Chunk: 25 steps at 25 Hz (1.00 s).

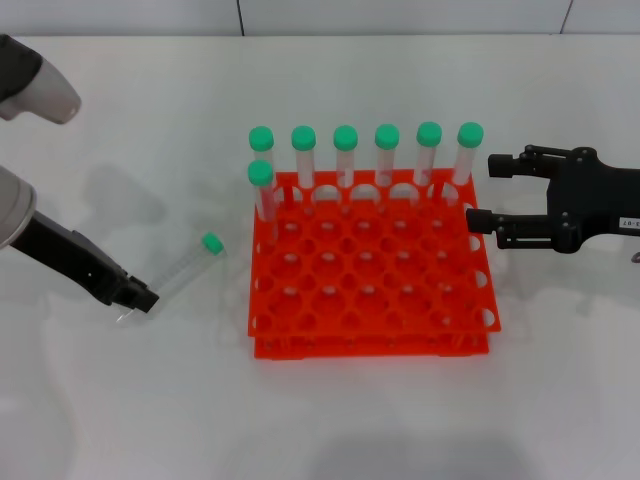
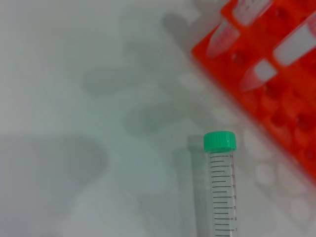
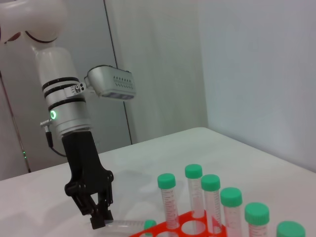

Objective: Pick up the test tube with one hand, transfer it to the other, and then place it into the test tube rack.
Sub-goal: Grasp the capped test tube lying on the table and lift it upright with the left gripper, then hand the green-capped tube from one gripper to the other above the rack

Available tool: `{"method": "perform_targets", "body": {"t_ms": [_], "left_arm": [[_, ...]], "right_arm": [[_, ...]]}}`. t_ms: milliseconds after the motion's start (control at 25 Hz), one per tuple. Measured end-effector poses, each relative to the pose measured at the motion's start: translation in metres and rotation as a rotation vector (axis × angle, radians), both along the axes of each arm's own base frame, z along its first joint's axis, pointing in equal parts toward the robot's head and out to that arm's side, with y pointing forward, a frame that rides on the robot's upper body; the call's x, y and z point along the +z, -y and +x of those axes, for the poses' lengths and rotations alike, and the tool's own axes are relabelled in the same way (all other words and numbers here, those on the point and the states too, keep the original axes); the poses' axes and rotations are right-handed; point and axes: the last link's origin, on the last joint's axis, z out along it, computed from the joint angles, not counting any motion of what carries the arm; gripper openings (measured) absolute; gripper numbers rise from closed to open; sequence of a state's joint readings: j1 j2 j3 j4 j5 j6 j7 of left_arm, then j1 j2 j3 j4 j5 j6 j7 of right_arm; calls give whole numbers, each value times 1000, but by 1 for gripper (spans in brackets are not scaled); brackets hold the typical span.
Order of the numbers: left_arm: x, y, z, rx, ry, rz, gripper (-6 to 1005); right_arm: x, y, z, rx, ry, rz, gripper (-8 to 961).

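Observation:
The test tube [image 1: 180,270], clear with a green cap, lies slanted on the white table left of the orange-red rack [image 1: 372,312]. My left gripper [image 1: 140,298] is down at the tube's bottom end and looks shut on it. The right wrist view shows these fingers [image 3: 100,216] closed around the tube's end [image 3: 126,227]. In the left wrist view the tube [image 2: 221,187] points toward the rack [image 2: 291,98]. My right gripper [image 1: 482,192], with a white label, hovers open and empty beside the rack's back right corner.
Several identical green-capped tubes [image 1: 345,160] stand along the rack's back row, with one more [image 1: 262,195] in the row in front, at the left. Most rack holes are open. The left arm's grey elbow [image 1: 12,202] shows at the far left.

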<state>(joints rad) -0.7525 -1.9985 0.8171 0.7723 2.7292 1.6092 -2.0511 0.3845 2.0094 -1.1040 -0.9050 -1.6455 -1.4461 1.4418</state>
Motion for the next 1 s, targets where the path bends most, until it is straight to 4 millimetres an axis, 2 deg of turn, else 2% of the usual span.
{"method": "perform_targets", "body": {"t_ms": [320,480,720,800,1000], "left_arm": [[13,1,-3,6,48,38,183],[27,4,-8,3,77,110,184],[71,8,-16,-9,157,287,185],[85,8,-13,-45,187,354,185],[106,1,4,-146,294,454,186]], "right_arm": [[1,1,0,3,-12,11,792],[1,0,0,1,-24,15,792],[2,0,-1,4,-33,21,791],[2,0,-1,3,-34,22,791],[3,-1,-1,4,-35,30,791]]}}
